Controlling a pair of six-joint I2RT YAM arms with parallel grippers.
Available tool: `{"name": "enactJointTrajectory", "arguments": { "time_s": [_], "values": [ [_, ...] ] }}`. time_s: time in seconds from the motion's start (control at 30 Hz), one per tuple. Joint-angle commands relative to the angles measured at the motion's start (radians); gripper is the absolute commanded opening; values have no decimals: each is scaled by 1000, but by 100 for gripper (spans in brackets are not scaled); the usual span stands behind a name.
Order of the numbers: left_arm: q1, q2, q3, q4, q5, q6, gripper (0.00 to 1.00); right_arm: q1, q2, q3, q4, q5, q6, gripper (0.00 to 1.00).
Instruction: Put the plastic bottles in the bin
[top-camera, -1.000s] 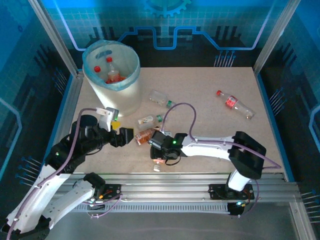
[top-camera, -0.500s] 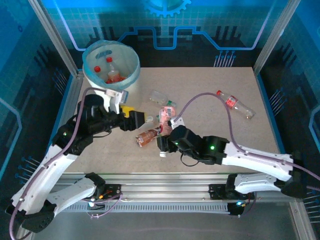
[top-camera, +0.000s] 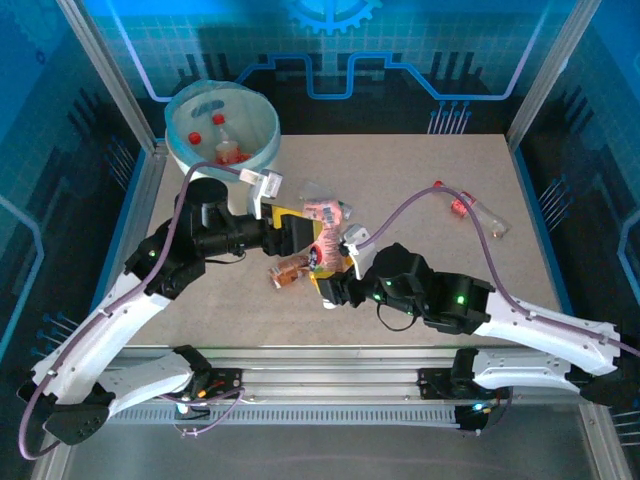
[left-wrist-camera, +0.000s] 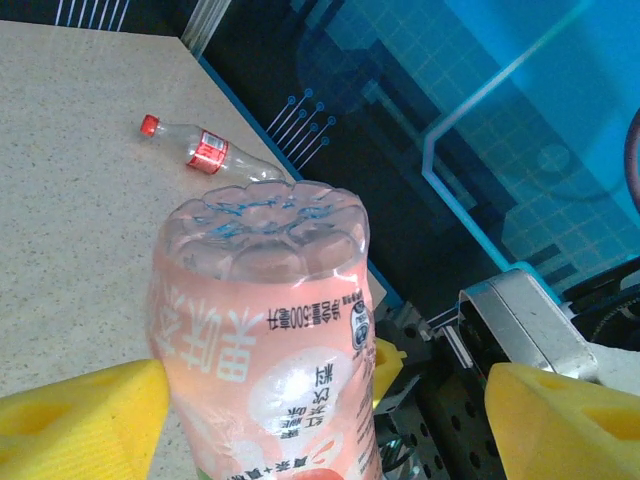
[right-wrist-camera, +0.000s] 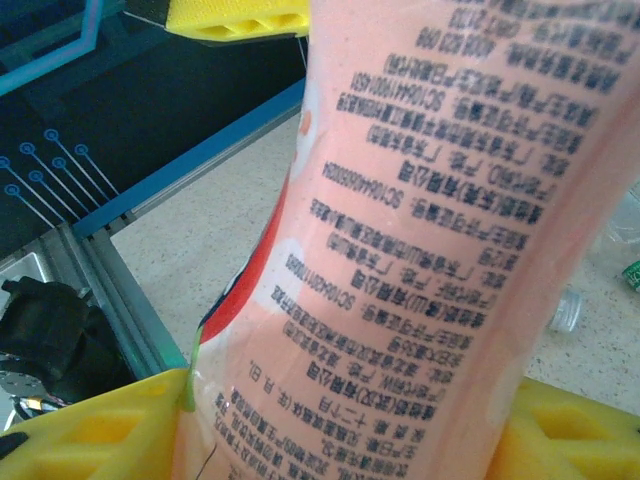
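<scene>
The bin (top-camera: 174, 140) sits far left. The left pincer (top-camera: 298, 232) has swung in, pads spread wide around the base of the pink bottle (top-camera: 326, 213). The right pincer (right-wrist-camera: 345, 425) has lifted that bottle off the worktop (top-camera: 420, 160) and apparently clamps its label. This looks like a handover toward the bin.

Glossy plastic bottle (left-wrist-camera: 265, 300) (pink-printed), matt speckled table (left-wrist-camera: 70, 200)

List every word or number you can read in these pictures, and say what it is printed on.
"500": upside down, amid Chinese print on the pink bottle label.
Small print rows on that label, right wrist view: too blurred to read.
Red label on the clear bottle lying beyond: too small to read.
</scene>
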Motion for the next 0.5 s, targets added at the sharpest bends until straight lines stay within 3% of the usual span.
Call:
{"name": "enactJointTrajectory", "arguments": {
  "time_s": [0.0,0.27,0.47],
  "values": [
    [-19,-10,-28,30,-6,-37,81,4,-27,11,79,-90,-42,60],
    [-30,2,-25,26,-7,-36,78,6,-45,-23,112,-154,-11,60],
    [-30,4,-21,36,-18,-45,67,6,-63,-22,112,-174,-13,60]
  ]
}}
